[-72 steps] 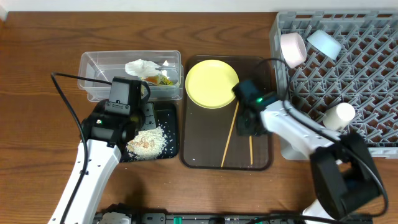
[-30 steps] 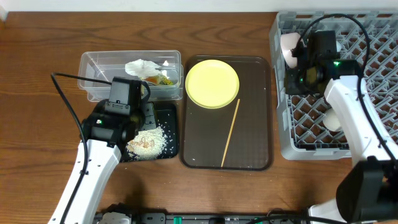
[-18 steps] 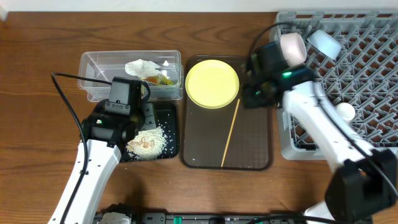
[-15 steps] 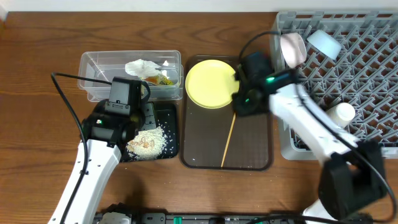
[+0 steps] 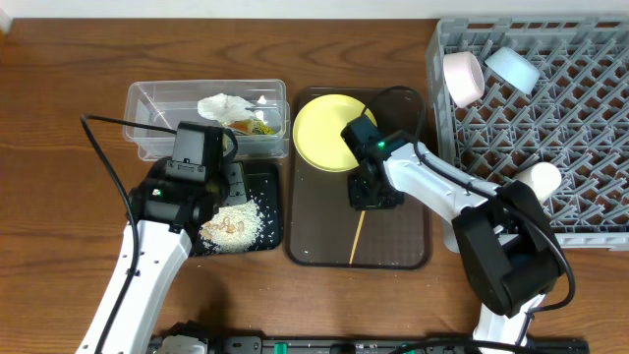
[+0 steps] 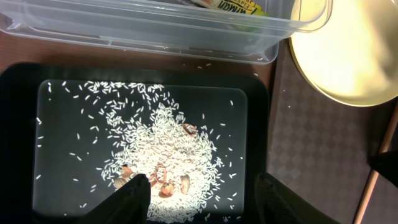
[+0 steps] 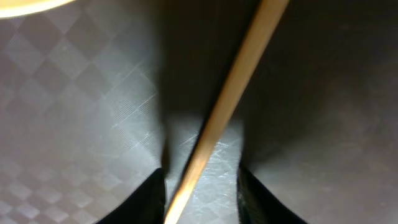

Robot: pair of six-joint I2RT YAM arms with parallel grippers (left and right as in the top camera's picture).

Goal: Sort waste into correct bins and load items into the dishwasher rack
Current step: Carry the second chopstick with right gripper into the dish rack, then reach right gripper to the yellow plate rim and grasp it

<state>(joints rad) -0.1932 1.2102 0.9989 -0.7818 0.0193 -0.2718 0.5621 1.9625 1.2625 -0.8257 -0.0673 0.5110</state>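
My right gripper (image 5: pixel 371 194) is low over the brown serving tray, just below the yellow plate (image 5: pixel 329 131). In the right wrist view it (image 7: pixel 202 199) is open, with one wooden chopstick (image 7: pixel 230 106) lying between its fingers. The chopstick's lower end (image 5: pixel 356 236) shows on the tray. My left gripper (image 5: pixel 218 202) hangs open and empty (image 6: pixel 202 202) over the rice scraps (image 6: pixel 161 143) in the black tray (image 6: pixel 18 155). The clear tub (image 5: pixel 157 108) holds crumpled paper (image 5: pixel 224 105) and the printed wrapper (image 5: pixel 254 125). The grey rack (image 5: pixel 590 128) holds the pink bowl (image 5: pixel 462 77), blue bowl (image 5: pixel 513 67) and cup (image 5: pixel 539 179).
The dark brown serving tray (image 5: pixel 413 246) lies between the black tray and the rack. The tub sits directly behind the black tray. The right arm stretches from the rack's front left corner across the serving tray. A black cable loops left of the left arm.
The right arm went to the rack, then swung back left and came down over the single chopstick left on the serving tray. The left arm has not moved.
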